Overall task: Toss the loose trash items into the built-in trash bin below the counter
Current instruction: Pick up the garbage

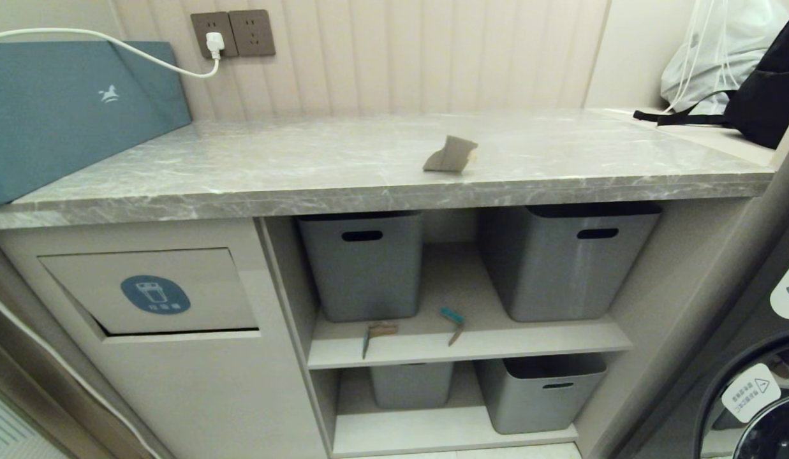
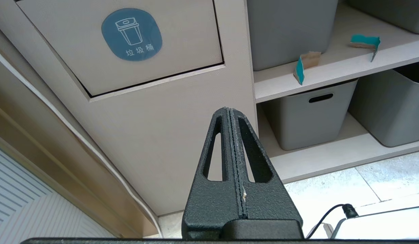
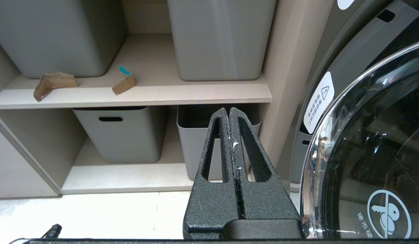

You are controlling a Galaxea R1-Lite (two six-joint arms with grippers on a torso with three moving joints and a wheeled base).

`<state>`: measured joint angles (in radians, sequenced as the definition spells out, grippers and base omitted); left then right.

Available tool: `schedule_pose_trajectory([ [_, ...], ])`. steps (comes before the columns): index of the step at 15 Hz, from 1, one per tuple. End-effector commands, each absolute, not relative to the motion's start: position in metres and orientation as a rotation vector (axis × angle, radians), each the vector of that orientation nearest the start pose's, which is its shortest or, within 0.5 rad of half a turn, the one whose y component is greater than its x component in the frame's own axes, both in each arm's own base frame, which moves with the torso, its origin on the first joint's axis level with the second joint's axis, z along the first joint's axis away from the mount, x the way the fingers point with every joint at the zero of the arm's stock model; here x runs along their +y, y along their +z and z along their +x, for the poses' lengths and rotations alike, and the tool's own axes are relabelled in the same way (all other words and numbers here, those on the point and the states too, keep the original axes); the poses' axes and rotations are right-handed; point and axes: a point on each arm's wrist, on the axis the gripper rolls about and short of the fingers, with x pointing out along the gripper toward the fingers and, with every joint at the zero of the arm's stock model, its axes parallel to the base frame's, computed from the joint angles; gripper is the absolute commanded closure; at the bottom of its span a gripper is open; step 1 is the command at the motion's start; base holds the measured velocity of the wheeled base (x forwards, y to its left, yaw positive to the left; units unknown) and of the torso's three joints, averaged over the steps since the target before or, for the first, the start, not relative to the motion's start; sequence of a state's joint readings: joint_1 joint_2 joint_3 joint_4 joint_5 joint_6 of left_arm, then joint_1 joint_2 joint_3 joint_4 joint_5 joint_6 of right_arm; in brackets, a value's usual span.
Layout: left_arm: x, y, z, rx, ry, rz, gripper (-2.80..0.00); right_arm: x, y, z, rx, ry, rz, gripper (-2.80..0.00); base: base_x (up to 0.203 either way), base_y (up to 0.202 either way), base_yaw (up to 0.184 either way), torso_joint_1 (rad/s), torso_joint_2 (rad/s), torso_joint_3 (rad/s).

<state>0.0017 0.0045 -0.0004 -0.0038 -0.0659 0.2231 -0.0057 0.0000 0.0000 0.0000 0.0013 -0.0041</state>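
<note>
Both pincers low, the left moving and the right still, neither in the head view. Left pincer [image 2: 229, 113] clenched tight, empty, aimed at the beige cabinet front; built-in trash bin flap [image 2: 134, 64] with its blue sticker [image 2: 131, 34] up above the tips, lower edge slightly ajar. Off toward the shelf side of that pincer: two brown strips with teal edges [image 2: 306, 64] [image 2: 365, 42] on the upper shelf [image 2: 331, 73], in front of a grey tub [image 2: 287, 30]. Right pincer [image 3: 228, 113] likewise clenched on nothing, pointing at the lower shelf's open tub [image 3: 216, 118]; same two strips [image 3: 53, 83] [image 3: 124, 83] seen from the other side, brown faces showing. In the right wrist view: washing machine door [image 3: 365, 152] close beside the pincer. Only in the head view: grey marble desk [image 1: 305, 172] up top, folded tan cardboard piece [image 1: 450, 156] lying near its front edge, well above both pincers; teal box [image 1: 69, 108] at the desk's left end, plug in the wall socket [image 1: 213, 38], black bag [image 1: 764, 95] at far right.
</note>
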Motion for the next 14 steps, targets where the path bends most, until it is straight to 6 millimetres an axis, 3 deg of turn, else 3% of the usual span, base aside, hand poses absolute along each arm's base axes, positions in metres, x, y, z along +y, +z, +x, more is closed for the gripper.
schedule_pose_trajectory([
  [1, -0.002, 0.083, -0.020, 0.007, -0.074, 0.223, 0.00, 0.000, 0.075, -0.023, 0.000, -0.003, -0.005, 0.00, 0.000, 0.000, 0.000, 0.000, 0.00, 0.000],
  [5, -0.006, 0.140, 0.000, -0.057, -0.300, 0.229, 0.00, 0.000, 0.075, -0.023, 0.000, -0.005, -0.005, 0.00, 0.000, 0.000, 0.000, 0.000, 0.00, 0.000],
  [8, -0.009, 0.194, 0.020, -0.103, -0.413, 0.242, 0.00, 0.000, 0.075, -0.023, 0.000, -0.005, -0.005, 0.00, 0.000, 0.000, 0.000, 0.000, 0.00, 0.000],
  [12, -0.015, 0.294, 0.065, -0.217, -0.516, 0.261, 0.00, 0.000, 0.075, -0.023, 0.000, -0.005, -0.005, 0.00, 0.000, 0.000, 0.000, 0.000, 0.00, 0.000],
  [14, -0.023, 0.334, 0.080, -0.284, -0.605, 0.261, 0.00, 0.000, 0.075, -0.023, 0.000, -0.005, -0.005, 0.00, 0.000, 0.000, 0.000, 0.000, 0.00, 0.000],
])
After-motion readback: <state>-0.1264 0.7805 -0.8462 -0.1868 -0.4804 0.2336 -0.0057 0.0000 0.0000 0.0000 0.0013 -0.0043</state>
